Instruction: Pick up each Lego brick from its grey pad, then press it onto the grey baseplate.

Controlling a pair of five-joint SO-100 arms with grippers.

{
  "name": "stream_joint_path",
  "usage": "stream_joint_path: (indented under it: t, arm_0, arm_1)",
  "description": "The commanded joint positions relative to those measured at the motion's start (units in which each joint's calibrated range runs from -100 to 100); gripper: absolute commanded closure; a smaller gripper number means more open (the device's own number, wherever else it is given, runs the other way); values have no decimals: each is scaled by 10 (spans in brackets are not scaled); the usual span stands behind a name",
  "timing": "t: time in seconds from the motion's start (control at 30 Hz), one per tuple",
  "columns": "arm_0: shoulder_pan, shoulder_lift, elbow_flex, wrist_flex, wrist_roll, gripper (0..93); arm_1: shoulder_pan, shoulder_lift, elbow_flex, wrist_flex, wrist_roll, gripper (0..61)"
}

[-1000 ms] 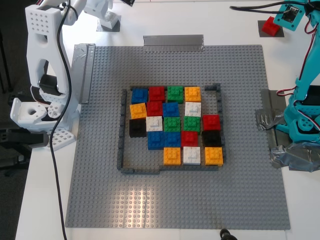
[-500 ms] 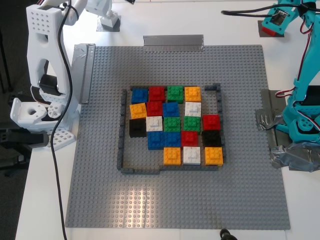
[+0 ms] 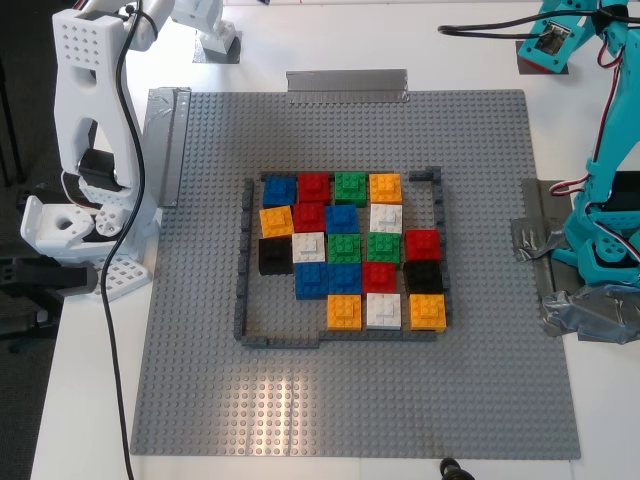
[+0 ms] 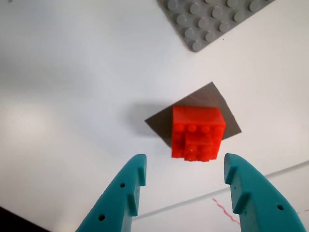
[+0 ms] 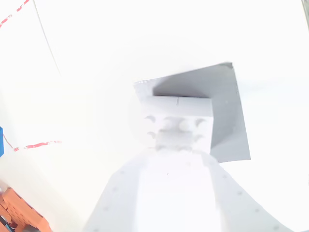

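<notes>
- Two teal fingers (image 4: 123, 193) of my first gripper (image 4: 186, 176) stand wide apart; the red brick (image 4: 198, 133) sits just ahead of the gap, on its grey pad (image 4: 212, 99).
- Beyond it lies a corner of the baseplate (image 4: 212, 19).
- My second gripper (image 5: 176, 159) touches the white brick (image 5: 178, 123) on its pad (image 5: 222, 106); its fingers are closed on the brick.
</notes>
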Motion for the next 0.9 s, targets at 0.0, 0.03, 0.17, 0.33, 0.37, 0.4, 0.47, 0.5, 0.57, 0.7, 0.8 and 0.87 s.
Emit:
stream_joint_path:
  t: [0.0, 0.03, 0.17, 0.33, 0.37, 0.4, 0.47, 0.5, 0.57, 0.7, 0.8, 0.87]
  arm_0:
    - [6, -3, -1, -30, -18, 737]
    - [6, -3, 5, -43, -20, 736]
    - [7, 12, 26, -96, -23, 736]
    - [8, 17, 26, -97, -24, 738]
    - [8, 17, 26, -99, -24, 738]
    - [8, 17, 26, -100, -24, 738]
    - [8, 18, 26, -101, -24, 738]
    - [8, 21, 26, -101, -24, 738]
    - [8, 25, 26, -102, -24, 738]
    - [8, 28, 26, -102, -24, 739]
    - [8, 34, 26, -110, -24, 739]
    - [8, 36, 26, -122, -24, 739]
  arm_1:
    - [16, -49, -24, 5, 3, 577]
    - [18, -53, -22, 6, 3, 577]
    - [21, -79, -15, 12, -1, 599]
    - [26, -113, 1, 24, -6, 610]
    - [27, -122, 4, 24, -6, 610]
    - [28, -130, 6, 24, -6, 611]
    - [29, -145, 7, 25, -6, 611]
    - [29, -153, 7, 28, -5, 611]
    - [29, -170, 7, 32, -5, 611]
    - [32, -203, 11, 47, -7, 611]
    - [39, -238, 39, 57, -10, 611]
    - [48, -264, 64, 65, -16, 611]
